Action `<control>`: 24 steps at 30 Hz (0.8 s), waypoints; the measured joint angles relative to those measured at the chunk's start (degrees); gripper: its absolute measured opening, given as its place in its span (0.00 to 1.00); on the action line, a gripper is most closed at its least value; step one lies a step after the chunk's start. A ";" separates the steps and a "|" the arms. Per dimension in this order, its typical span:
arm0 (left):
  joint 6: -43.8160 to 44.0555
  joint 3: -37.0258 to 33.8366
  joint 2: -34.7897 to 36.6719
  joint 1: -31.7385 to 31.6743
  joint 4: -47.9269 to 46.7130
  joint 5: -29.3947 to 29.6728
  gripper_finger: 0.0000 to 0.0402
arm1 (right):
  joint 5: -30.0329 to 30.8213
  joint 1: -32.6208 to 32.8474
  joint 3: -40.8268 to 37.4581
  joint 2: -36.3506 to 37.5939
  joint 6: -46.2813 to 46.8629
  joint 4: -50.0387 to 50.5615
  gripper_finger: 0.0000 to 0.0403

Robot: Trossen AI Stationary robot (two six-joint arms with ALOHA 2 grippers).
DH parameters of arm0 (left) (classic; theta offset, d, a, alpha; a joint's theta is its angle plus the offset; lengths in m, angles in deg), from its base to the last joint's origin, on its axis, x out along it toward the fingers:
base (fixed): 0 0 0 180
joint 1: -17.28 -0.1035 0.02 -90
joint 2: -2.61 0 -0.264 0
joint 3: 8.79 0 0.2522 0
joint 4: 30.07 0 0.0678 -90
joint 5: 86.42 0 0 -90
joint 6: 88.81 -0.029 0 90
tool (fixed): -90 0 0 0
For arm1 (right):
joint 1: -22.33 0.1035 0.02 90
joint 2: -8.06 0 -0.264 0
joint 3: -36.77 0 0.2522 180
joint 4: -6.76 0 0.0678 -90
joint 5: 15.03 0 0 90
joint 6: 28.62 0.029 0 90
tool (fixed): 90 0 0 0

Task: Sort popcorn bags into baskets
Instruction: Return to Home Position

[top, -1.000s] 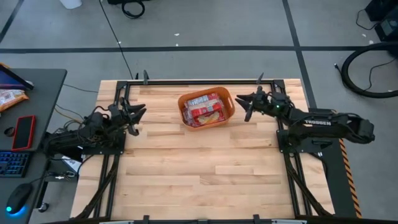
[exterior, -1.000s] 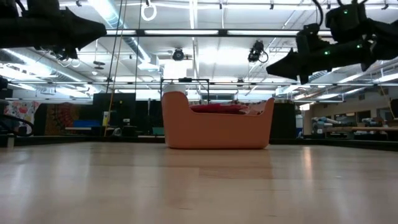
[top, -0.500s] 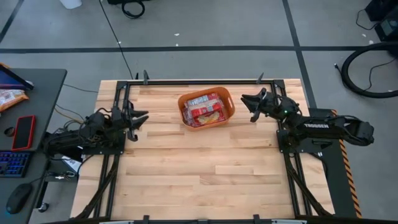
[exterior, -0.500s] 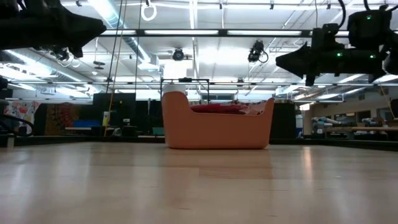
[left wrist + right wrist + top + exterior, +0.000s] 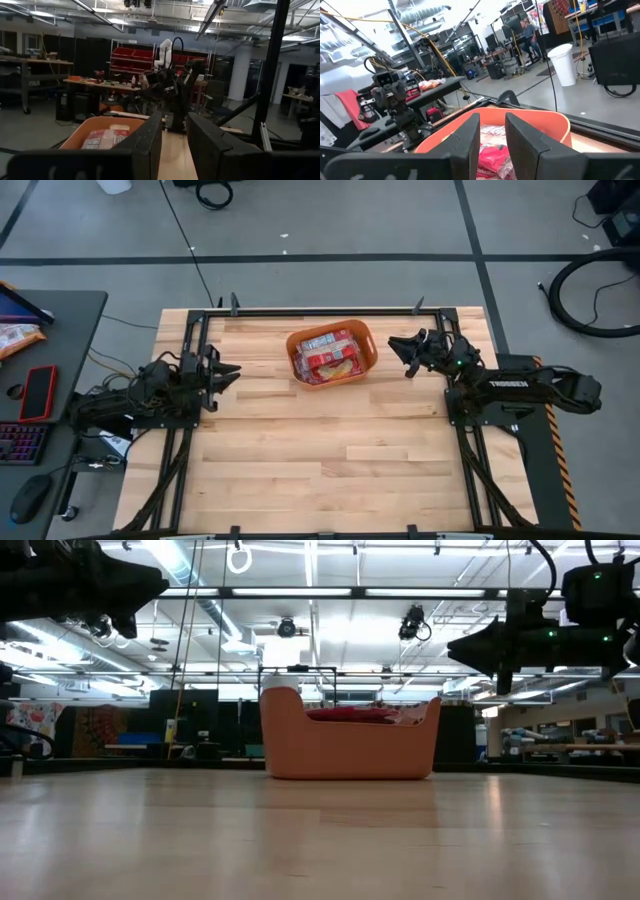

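The orange basket [image 5: 372, 352] stands on its base at the table's far middle, also in the low view [image 5: 350, 745]. Several red popcorn bags [image 5: 330, 356] lie flat inside it, and their tops show over the rim [image 5: 352, 713]. My left gripper [image 5: 232, 370] hovers left of the basket, pointing toward it, with a narrow gap between its fingers [image 5: 175, 117]. My right gripper [image 5: 400, 348] hovers right of the basket, also pointing at it and narrowly open [image 5: 492, 117]. Both wrist views look at the basket [image 5: 80, 137] [image 5: 555, 122] and its bags [image 5: 107, 137] [image 5: 495, 150].
Black frame rails [image 5: 320, 311] run along the table's edges. Bare wood [image 5: 320, 450] fills the near half. A side desk on the left holds a keyboard, a red phone [image 5: 40, 392] and an orange snack bag [image 5: 15, 335]. A person [image 5: 527, 30] stands far off.
Both grippers have kept their finger gaps unchanged. My right gripper has drawn back a little toward the table's right edge and levelled out. My left gripper has shifted slightly toward the near edge. The basket and bags have stayed put.
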 joint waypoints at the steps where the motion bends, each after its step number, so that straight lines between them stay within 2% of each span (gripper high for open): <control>1: 0.00 0.00 0.00 0.00 0.00 -0.02 0.23 | 0.00 0.00 0.00 0.00 -0.23 -0.03 0.24; 24: 0.37 0.04 0.00 0.00 0.09 0.07 0.23 | 0.11 0.00 0.00 0.00 0.09 -0.04 0.24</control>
